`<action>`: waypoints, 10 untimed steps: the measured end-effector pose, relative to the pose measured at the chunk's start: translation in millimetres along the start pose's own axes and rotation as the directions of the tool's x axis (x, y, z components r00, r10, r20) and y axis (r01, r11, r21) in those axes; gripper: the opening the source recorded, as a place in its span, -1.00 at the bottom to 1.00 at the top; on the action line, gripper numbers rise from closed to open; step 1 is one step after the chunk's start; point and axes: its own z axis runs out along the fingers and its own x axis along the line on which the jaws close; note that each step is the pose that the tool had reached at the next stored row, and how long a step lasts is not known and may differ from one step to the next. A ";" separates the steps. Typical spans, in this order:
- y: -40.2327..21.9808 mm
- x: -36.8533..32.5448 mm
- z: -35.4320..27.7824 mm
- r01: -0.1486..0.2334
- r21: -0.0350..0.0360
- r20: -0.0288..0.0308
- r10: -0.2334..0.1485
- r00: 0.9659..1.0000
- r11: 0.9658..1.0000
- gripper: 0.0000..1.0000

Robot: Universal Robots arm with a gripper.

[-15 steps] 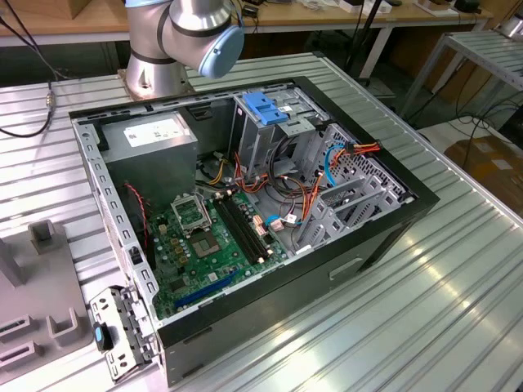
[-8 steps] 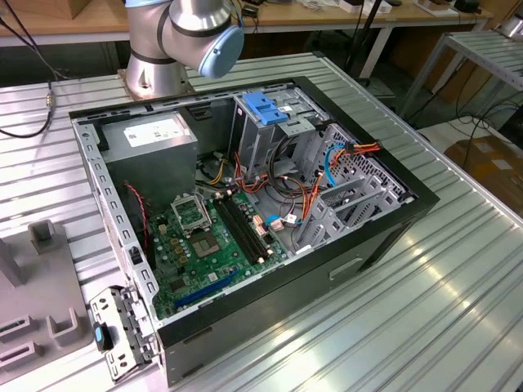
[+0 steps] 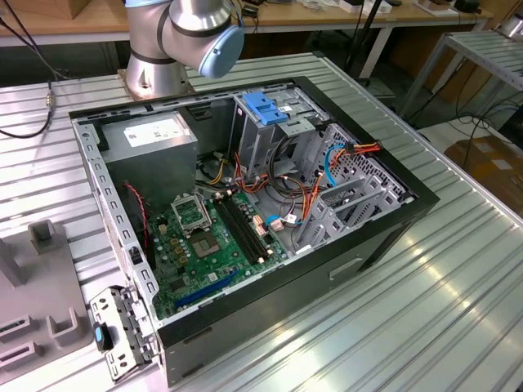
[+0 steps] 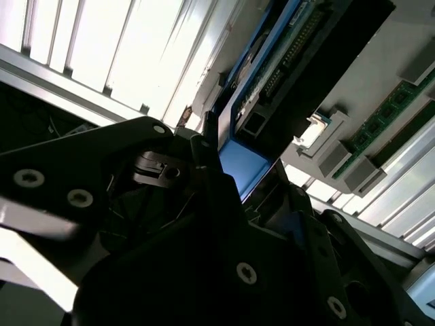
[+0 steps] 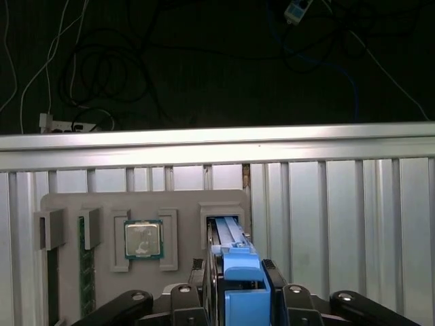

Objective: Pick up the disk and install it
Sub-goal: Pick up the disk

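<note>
1. gripper (image 5: 241,275): in the first wrist view i see its two black fingers (image 5: 273,288) pressed against either side of the disk's blue end, so the opening is narrow and it is holding the disk.
2. disk (image 5: 230,234): it stands on edge, and its far end sits in a slot of the grey tray (image 5: 183,204). in the second wrist view its dark body (image 4: 326,41) and a connector row run on past the blue plastic caught between the fingers.
3. tray contents: a processor chip (image 5: 143,239) and a memory stick (image 5: 83,265) each lie in their own recess, beside the disk's slot.
4. table (image 3: 458,310): slatted metal. it carries the tray at the exterior view's left, with the open computer case (image 3: 376,237) just beside it.
5. case interior: a green circuit board (image 3: 204,237) lies on the floor. a metal cage with a blue handle (image 3: 263,106) stands toward the far side.
6. arm (image 3: 196,33): its base stands on the table beyond the far edge of the case.
</note>
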 end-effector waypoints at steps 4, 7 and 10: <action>-0.1 -0.7 0.2 0.000 0.000 0.000 0.000 1.000 1.000 -0.10; -0.1 -0.8 0.4 0.000 0.000 0.000 0.000 1.000 1.000 -0.10; -0.1 -0.8 0.4 0.000 0.000 0.000 0.000 1.000 1.000 -0.10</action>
